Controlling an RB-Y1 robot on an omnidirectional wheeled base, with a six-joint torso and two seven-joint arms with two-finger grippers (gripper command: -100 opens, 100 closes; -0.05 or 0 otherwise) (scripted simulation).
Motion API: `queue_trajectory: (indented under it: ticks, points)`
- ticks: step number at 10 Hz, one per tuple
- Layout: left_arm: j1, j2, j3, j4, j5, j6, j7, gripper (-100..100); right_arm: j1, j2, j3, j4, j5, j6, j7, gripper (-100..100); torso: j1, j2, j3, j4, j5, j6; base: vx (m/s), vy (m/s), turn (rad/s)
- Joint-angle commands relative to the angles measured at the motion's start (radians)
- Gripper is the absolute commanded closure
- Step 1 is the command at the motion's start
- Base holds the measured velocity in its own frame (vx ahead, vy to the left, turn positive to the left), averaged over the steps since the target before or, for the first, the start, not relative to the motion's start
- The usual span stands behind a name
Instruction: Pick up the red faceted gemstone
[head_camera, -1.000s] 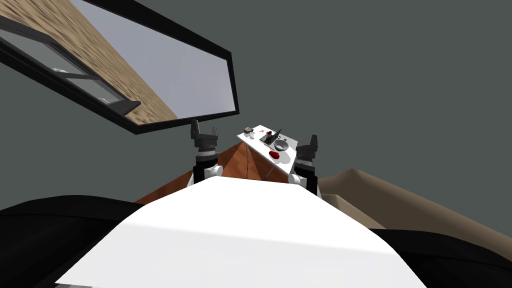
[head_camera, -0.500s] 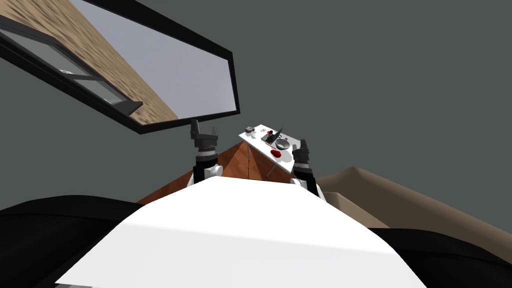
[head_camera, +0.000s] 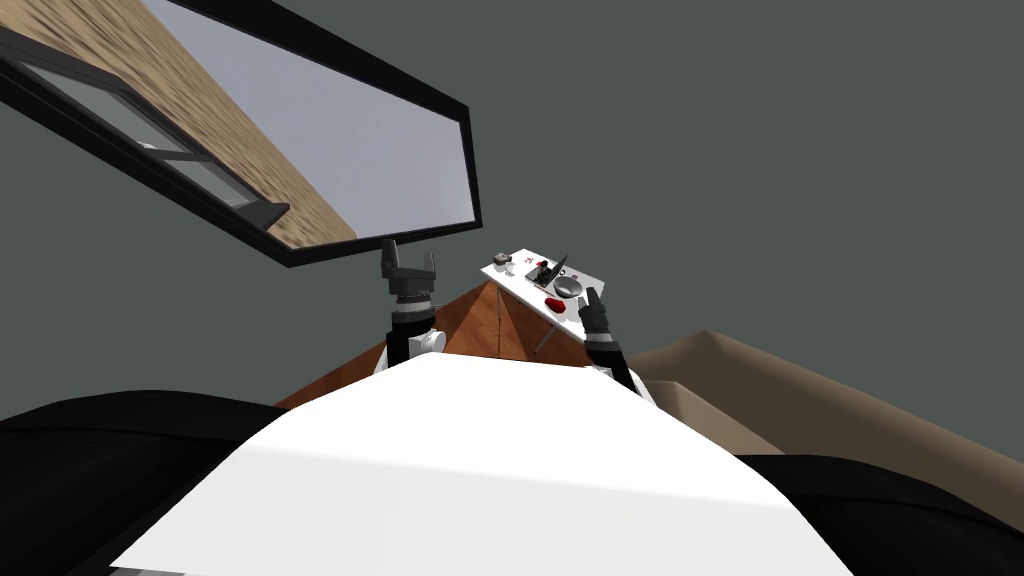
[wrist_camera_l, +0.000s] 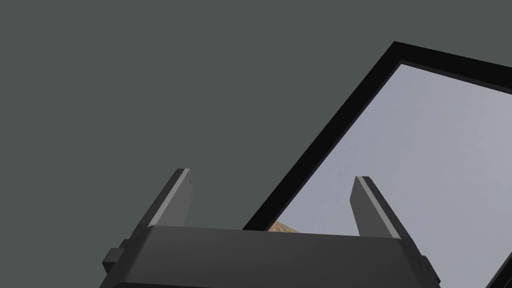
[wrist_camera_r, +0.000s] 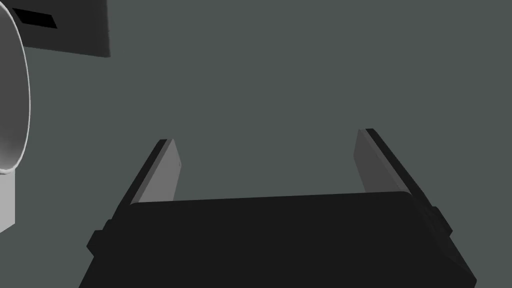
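Found the red gemstone (head_camera: 553, 302) lying on the near end of the small white desk (head_camera: 511, 276), just beside a grey bowl (head_camera: 567, 288), with a dark laptop-like thing (head_camera: 545, 271) further back. Held the right tool (head_camera: 590, 296) up well short of the desk and the gemstone, blades spread wide and gripping nothing. Held the left tool (head_camera: 409, 256) raised well apart from the desk, likewise wide open and empty.

Looked along the right tool toward plain grey wall, with the bowl's rim off to one side of the blades. Judged the aim therefore to run over and past the stone rather than down onto it; reckoned on catching only air by closing from there.

Judged three hazards ahead. First, clipping the bowl while swinging across, given so little room between bowl and stone. Second, landing a blade tip on the stone instead of astride it, and so flicking it off the near edge to the floor. Third, pinching slanted facets with thin blades, likely squirting the stone out sideways. Needed, by that reading, a tilt downward, centring over the stone, and a slow squeeze on opposite faces.
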Motion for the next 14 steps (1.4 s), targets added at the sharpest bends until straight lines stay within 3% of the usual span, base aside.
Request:
queue_trajectory:
  ticks: [1, 14]
  points:
    - [0.0, 0.0, 0.0, 0.0, 0.0, 0.0, 0.0, 0, 0.019, -0.05, 0.016, 0.032, 0.01, -0.006, 0.009, -100, 0.0, 0.0, 0.0, 0.0, 0.0, 0.0, -0.044, 0.076, -0.005]
    - [0.0, 0.0, 0.0, 0.0, 0.0, 0.0, 0.0, 0, 0.154, -0.416, 0.13, 0.164, 0.073, -0.022, 0.074, -100, 0.002, 0.001, 0.001, 0.0, 0.001, 0.0, -0.04, 0.08, -0.006]
